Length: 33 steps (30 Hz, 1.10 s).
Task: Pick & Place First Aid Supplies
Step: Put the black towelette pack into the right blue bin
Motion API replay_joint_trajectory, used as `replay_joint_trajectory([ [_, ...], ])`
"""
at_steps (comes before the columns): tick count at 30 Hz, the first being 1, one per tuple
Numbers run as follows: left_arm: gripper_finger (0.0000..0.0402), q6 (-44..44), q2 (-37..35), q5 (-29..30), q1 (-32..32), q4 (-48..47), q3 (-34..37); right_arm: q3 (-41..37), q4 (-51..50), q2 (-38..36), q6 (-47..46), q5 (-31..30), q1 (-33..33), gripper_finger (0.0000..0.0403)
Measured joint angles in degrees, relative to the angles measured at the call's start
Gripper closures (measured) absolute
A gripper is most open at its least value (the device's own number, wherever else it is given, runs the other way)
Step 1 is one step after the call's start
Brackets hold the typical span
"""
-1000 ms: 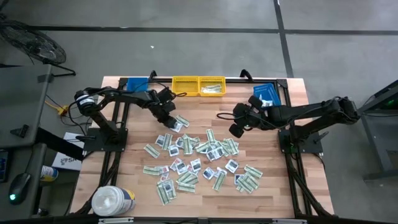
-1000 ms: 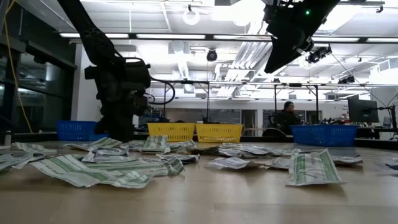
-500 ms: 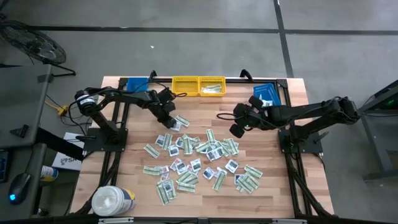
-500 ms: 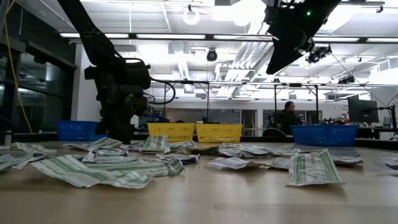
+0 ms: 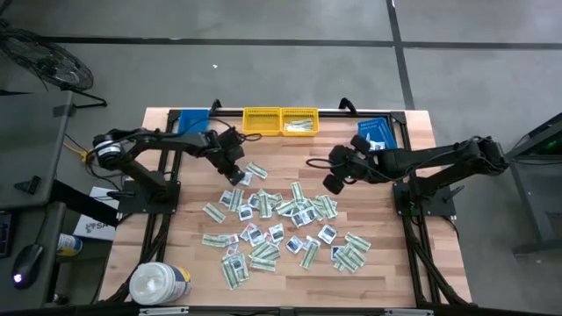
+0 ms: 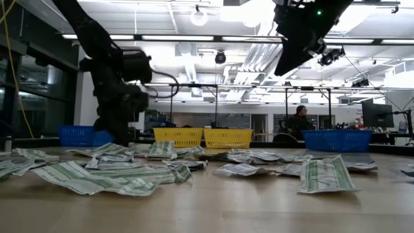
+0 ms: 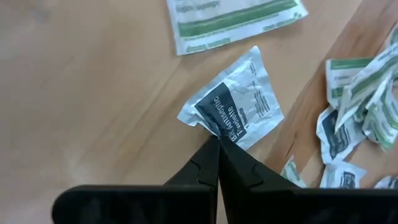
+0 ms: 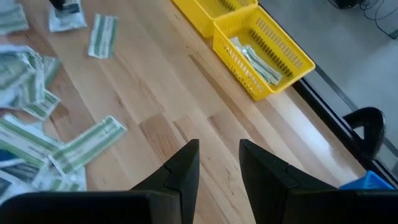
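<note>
Item: one squarish white packet with a dark blue panel (image 7: 233,109), which you had pinched by one corner in the left gripper (image 7: 217,144), its fingers clenched tight on the paper; the packet sat at the back-left edge of the scatter on the wooden table (image 5: 176,237), close to the surface, and you cannot tell whether it still touched the wood. Just beside it lay a long pale green-white strip (image 7: 233,18), flat on the table. Your remaining first aid supplies (image 5: 281,228), mixed long strips and smaller squarish packets, lay spread across the middle of the table, many overlapping. At the back edge you had two yellow bins (image 5: 281,121) side by side, the right-hand one with a few green-white strips in it, and blue bins (image 5: 378,132) towards either back corner. A big white round tub (image 5: 158,283) stood at the front left corner. Your right gripper (image 8: 219,163) hung above bare wood between the scatter and the yellow bins, its fingers parted and grasping nothing. A person (image 6: 299,122) showed in the room behind the table.
</note>
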State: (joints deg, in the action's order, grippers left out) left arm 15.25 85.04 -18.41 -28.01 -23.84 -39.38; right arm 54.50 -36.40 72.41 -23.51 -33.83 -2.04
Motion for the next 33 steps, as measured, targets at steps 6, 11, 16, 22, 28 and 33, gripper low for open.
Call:
replay_joint_trajectory([
  [6, 0.0401, 0.0, -3.9, 7.4, 3.7, 0.5, 0.0, -6.8, 20.3, 0.0, 6.9, 5.9, 0.0, 0.0295],
  [11, 0.0401, -0.6, -6.3, 13.6, 7.1, 4.8, -0.1, -18.5, 49.0, 0.0, 11.9, 10.9, 0.0, 0.0295],
  [16, 0.0401, -3.3, -7.3, 18.8, 11.0, 12.6, -0.2, -28.2, 70.2, 0.0, 12.0, 11.7, 0.2, 0.0295],
  [22, 0.0401, -7.2, -7.3, 27.9, 15.8, 25.4, -0.2, -33.2, 79.0, 0.0, 10.7, 11.8, 0.2, 0.0295],
  [28, 0.0401, -13.9, -7.2, 35.7, 19.9, 37.7, -0.3, -33.2, 80.8, 0.1, 11.0, 11.9, 0.2, 0.0295],
  [33, 0.0401, -18.4, -6.9, 38.8, 22.6, 44.5, -0.3, -33.2, 84.7, 0.6, 11.6, 11.4, 0.2, 0.0295],
])
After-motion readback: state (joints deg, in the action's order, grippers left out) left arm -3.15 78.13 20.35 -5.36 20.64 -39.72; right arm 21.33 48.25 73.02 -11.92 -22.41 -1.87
